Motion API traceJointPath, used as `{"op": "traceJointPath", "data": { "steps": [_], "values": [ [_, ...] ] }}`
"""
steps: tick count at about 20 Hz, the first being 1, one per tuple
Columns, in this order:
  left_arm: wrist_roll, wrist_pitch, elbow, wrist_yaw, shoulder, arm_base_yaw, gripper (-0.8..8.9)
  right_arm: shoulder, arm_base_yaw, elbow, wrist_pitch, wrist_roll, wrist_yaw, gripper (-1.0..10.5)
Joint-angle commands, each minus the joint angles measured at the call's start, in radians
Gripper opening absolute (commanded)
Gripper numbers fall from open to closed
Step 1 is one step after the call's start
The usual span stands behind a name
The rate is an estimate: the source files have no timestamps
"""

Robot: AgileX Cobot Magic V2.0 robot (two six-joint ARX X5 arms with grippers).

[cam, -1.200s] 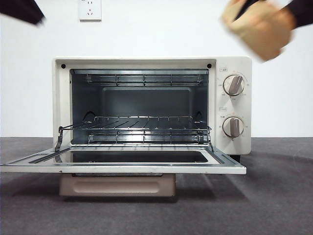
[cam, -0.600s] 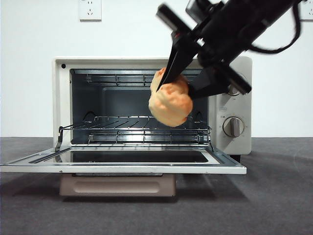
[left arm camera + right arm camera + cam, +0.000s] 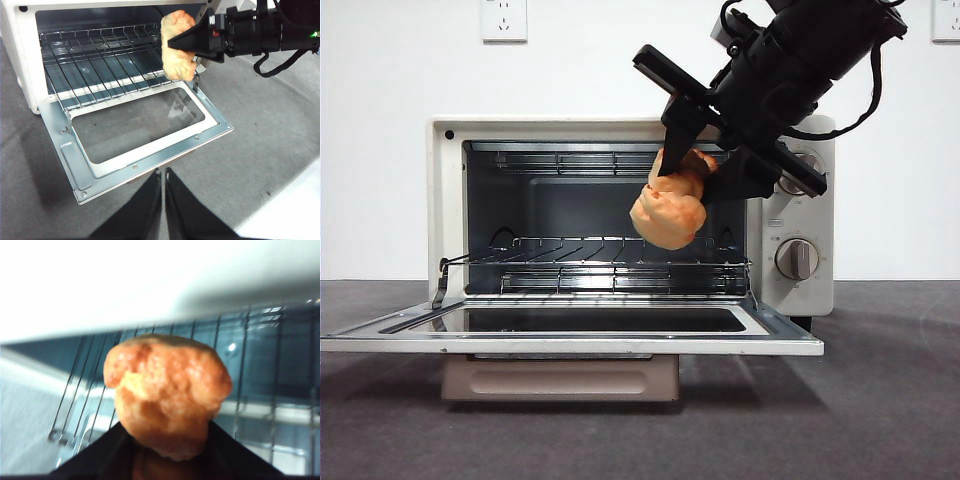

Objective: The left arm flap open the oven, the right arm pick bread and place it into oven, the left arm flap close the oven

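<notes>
Grey desk (image 3: 880, 400) below, the right end effector (image 3: 692, 178) holds the lumpy orange bread (image 3: 669, 212); it should lower gently onto the wire rack (image 3: 600, 262) ahead inside the cream-white oven (image 3: 445, 200).

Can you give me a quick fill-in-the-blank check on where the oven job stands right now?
1. The oven door is folded ____.
2. The right tool is shut on the ____.
3. The bread hangs above the wire ____, not resting on it.
4. The left tool, back from the oven, holds ____.

Missing words: down (open); bread; rack; nothing
</notes>
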Motion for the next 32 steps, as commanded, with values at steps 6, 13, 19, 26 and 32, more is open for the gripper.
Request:
{"op": "traceJointPath", "data": {
  "steps": [6, 13, 19, 26, 32],
  "values": [
    [0.017, 0.01, 0.021, -0.003, 0.004, -0.006, 0.16, 0.018, -0.003, 0.022, 0.037, 0.035, 0.047, 1.4],
    [0.018, 0.01, 0.034, -0.003, 0.004, -0.006, 0.16, 0.049, -0.01, 0.022, 0.076, 0.045, 0.054, 1.4],
    [0.023, 0.006, 0.058, -0.003, 0.005, -0.006, 0.16, 0.075, -0.012, 0.022, 0.085, 0.047, 0.046, 1.6],
    [0.024, 0.003, 0.06, -0.003, 0.005, -0.006, 0.16, 0.076, -0.012, 0.022, 0.082, 0.049, 0.047, 4.1],
    [0.024, 0.004, 0.06, -0.006, 0.01, -0.006, 0.16, 0.043, -0.011, 0.022, 0.06, 0.027, 0.019, 4.3]
  ]
}}
